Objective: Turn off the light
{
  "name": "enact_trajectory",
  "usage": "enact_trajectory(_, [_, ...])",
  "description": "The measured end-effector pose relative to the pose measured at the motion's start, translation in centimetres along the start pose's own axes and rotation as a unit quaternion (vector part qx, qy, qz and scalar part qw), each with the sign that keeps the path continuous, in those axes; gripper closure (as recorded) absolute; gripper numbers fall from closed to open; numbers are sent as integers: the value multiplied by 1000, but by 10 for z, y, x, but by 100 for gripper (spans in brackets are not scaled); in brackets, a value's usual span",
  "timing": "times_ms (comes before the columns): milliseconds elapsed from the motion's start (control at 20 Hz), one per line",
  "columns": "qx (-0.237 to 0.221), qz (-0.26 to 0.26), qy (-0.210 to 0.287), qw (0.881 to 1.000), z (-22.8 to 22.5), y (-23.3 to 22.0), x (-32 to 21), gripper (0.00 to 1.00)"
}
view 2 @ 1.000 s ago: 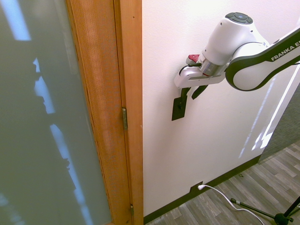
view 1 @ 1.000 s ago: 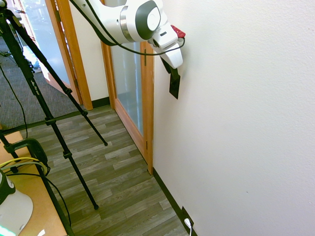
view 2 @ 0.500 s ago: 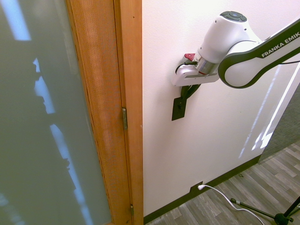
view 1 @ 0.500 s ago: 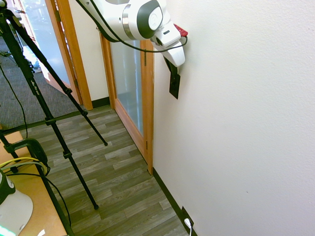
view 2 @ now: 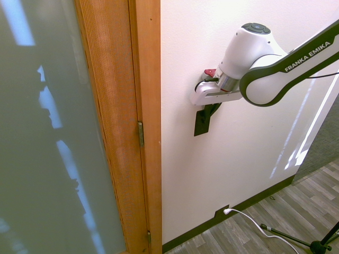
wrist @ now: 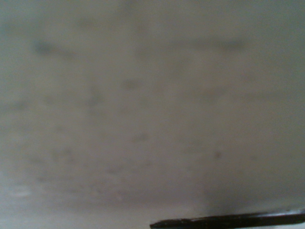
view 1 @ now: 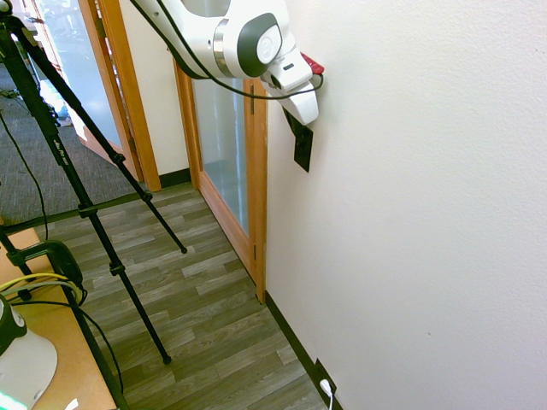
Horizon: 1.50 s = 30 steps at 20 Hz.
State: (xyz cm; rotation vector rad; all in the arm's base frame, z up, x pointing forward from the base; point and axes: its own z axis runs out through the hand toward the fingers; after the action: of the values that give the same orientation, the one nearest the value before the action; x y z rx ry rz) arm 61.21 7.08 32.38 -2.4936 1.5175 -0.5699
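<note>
No lamp shows in any view. The light's switch is a small black upright plate (view 1: 302,151) on the white wall, right of the wooden door frame, also seen in the second exterior view (view 2: 201,124). My gripper (view 1: 296,126) hangs from the white hand directly over the plate's upper edge. Its dark fingers (view 2: 212,109) are shut together, touching or almost touching the top of the plate, with nothing between them. The wrist view is only blurred pale wall with a dark sliver (wrist: 228,220) at one edge.
A wooden door frame (view 2: 143,106) with frosted glass stands close beside the switch. Low on the wall sits a black outlet plate with a white plug (view 1: 325,386), its cable running over the wood floor (view 2: 249,222). A wooden table corner (view 1: 60,359) is nearby.
The fingers have closed from spread apart to shut. The hand has shifted slightly down and toward the door frame, staying over the plate's top.
</note>
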Motion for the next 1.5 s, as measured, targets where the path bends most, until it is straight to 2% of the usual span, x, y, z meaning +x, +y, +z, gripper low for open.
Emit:
enact_trajectory(450, [4, 1, 3, 1000, 7, 0, -3, 100])
enact_trajectory(700, [-4, 17, 5, 1000, 41, 9, -21, 100])
enact_trajectory(1100, [18, 33, 13, 999, 37, 16, -22, 100])
enact_trajectory(1200, [22, 37, 17, 999, 27, 32, -25, 100])
enact_trajectory(1500, [14, 41, 20, 999, -10, 121, -49, 100])
